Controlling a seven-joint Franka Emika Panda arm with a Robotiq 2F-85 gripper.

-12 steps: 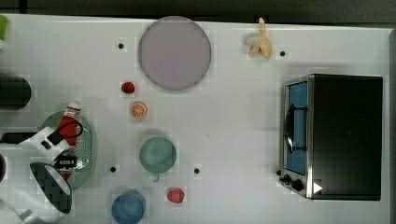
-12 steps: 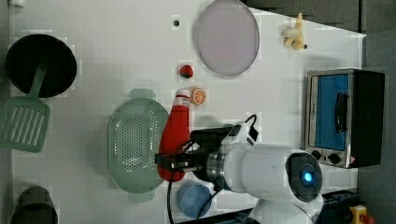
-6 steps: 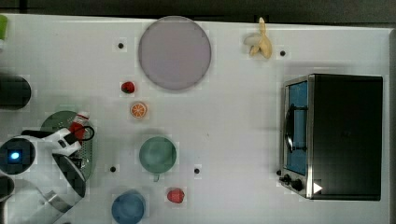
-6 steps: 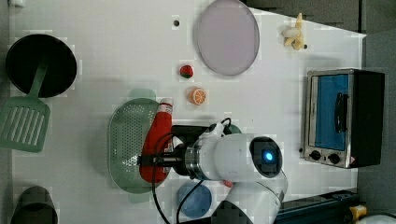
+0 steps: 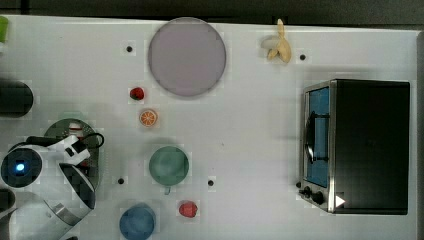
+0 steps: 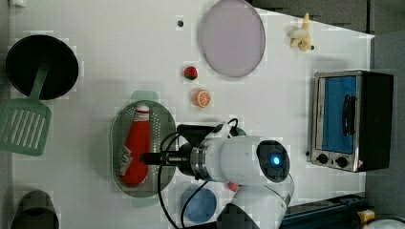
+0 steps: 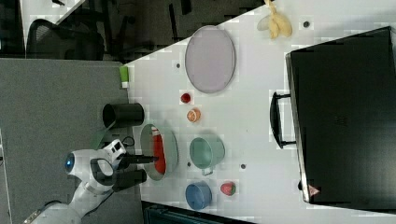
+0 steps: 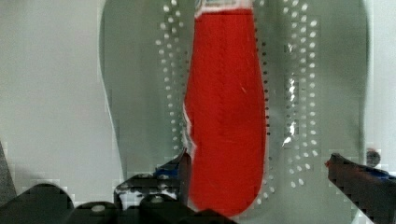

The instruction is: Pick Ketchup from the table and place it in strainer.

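With the Ketchup [image 6: 135, 148] already lying flat inside the strainer [image 6: 119, 138], which sits near the table's [image 6: 119, 57] edge by the arm's base, I judge the release to be the step in hand. My gripper [image 8: 259, 165] has its jaws spread wide, one either side of the bottle's base. I'd lift straight up, clear of the rim, so neither finger drags the bottle
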